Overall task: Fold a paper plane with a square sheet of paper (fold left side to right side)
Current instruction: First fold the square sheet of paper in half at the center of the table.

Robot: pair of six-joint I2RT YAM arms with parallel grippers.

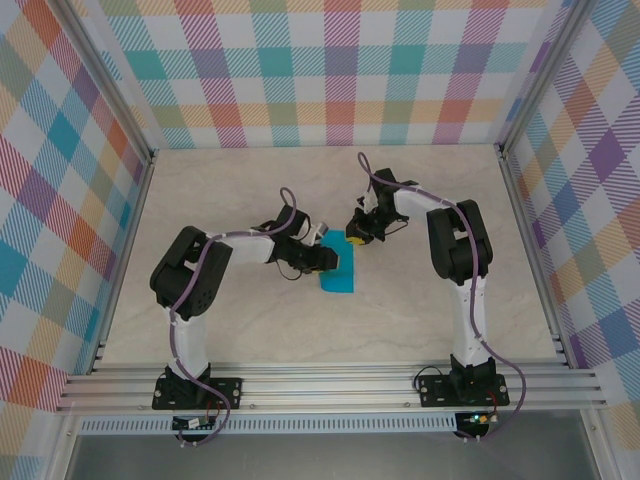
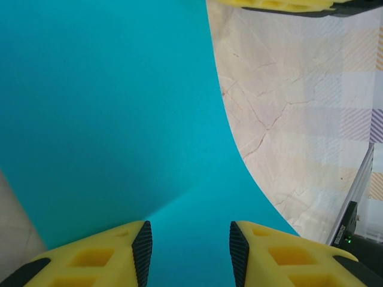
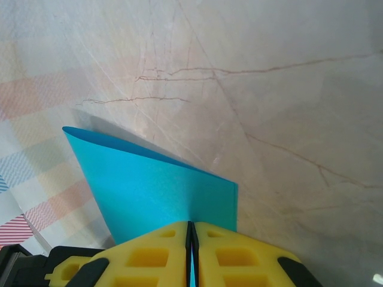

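The square sheet of paper [image 1: 338, 275] is bright cyan-blue and lies doubled over into a narrow upright strip at the table's middle. My left gripper [image 1: 322, 262] hovers low over the strip's left side. In the left wrist view its jaws [image 2: 190, 254] stand open over the curved blue surface [image 2: 108, 119], with nothing pinched between the pads. My right gripper [image 1: 357, 237] is at the strip's far right corner. In the right wrist view it [image 3: 191, 239] is shut on top of the paper, with both layers pressed down on the table. The paper plane is out of view.
The beige marble tabletop [image 1: 420, 310] lies around the paper. An aluminium rail [image 1: 330, 385] runs along the near edge and plaid walls [image 1: 330, 70] close off the back and sides. A yellow finger of the right gripper [image 2: 281, 5] shows at the top of the left wrist view.
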